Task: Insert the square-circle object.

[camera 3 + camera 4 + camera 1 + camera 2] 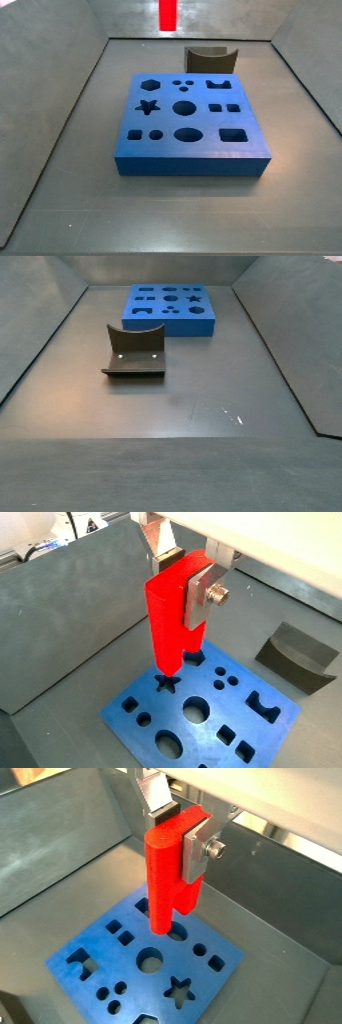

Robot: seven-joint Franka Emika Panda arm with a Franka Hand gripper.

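Gripper [201,592] clamped on upper end of square-circle object [171,617], hanging upright above blue block [187,125], apart from it. Probably light, rigid, smooth plastic; flat upper faces best for gripping. Dark grey curved piece [134,353] aside.

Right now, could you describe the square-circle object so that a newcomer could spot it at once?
Find the blue block with shaped holes on the grey floor. Above it hangs the gripper, clamping the square-circle object: a tall, slim, bright red piece, the only red thing here.
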